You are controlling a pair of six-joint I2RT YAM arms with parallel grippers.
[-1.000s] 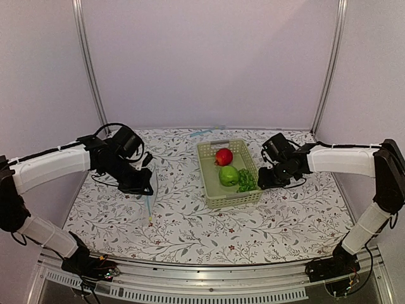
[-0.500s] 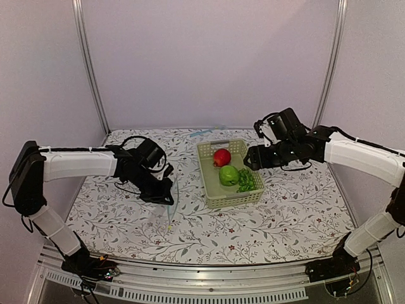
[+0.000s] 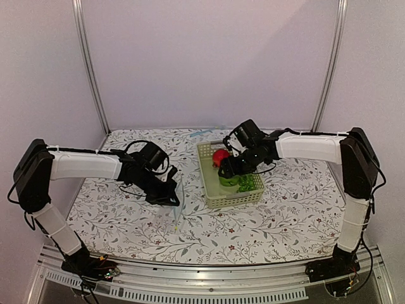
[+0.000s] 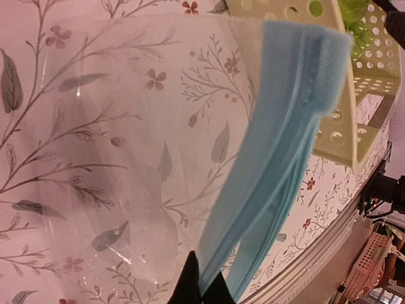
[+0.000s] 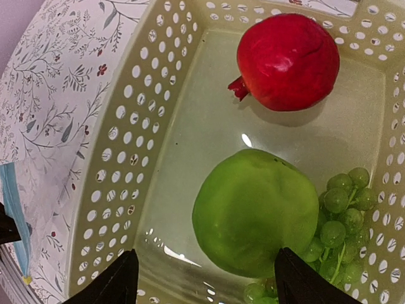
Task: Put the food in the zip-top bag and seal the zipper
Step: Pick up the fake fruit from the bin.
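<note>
The red pomegranate (image 5: 288,60) and the green apple (image 5: 256,212) lie in the pale green basket (image 5: 145,126). My right gripper (image 5: 209,282) is open just above the green apple, one finger on each side, not touching it. In the top view it hangs over the basket (image 3: 209,190) near the red pomegranate (image 3: 220,156) and hides most of the green one. My left gripper (image 4: 201,288) is shut on the light blue zipper strip (image 4: 285,139) of the clear zip-top bag (image 4: 107,158), held up left of the basket. In the top view the left gripper (image 3: 168,196) holds the bag (image 3: 177,208) on edge.
A bunch of green grapes (image 5: 345,215) lies in the basket beside the green apple. The basket's near corner (image 4: 354,95) is close to the bag's mouth. A metal rail runs along the table's front edge (image 3: 209,278).
My left arm has carried the bag to the right, toward the basket. My right arm has swung left from beside the basket to over the green apple, gripper open.
</note>
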